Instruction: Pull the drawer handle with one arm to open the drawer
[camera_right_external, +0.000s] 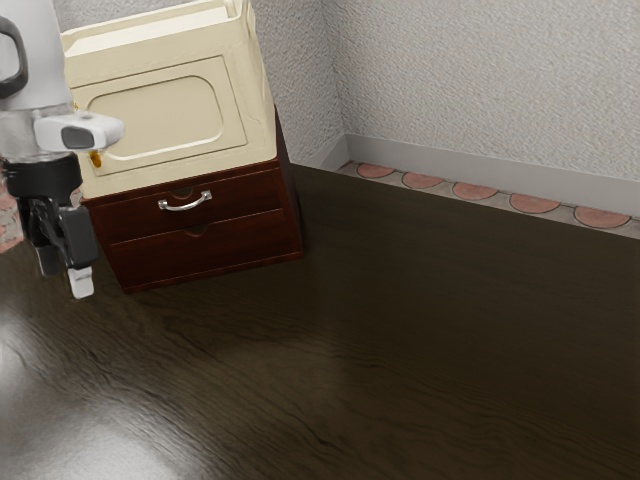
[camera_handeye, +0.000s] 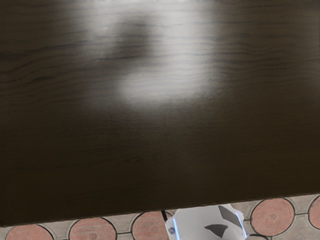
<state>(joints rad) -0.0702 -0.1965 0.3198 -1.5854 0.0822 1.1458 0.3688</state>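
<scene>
The claw (camera_right_external: 64, 271) hangs seemingly open, leaving room to align; the curved metal handle (camera_right_external: 186, 206), well apart, juts from the upper drawer (camera_right_external: 245, 195) for pulling.

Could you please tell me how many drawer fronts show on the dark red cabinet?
2: the upper drawer front, which bears the silver handle, and the lower drawer front directly beneath it. Any on the cabinet's far sides would be hidden.

Pointing the gripper (camera_right_external: 65, 276) down with parted fingers (camera_right_external: 82, 285), apart from the silver handle (camera_right_external: 185, 208) on the dark-red cabinet's (camera_right_external: 293, 215) shut upper drawer (camera_right_external: 242, 200).
</scene>
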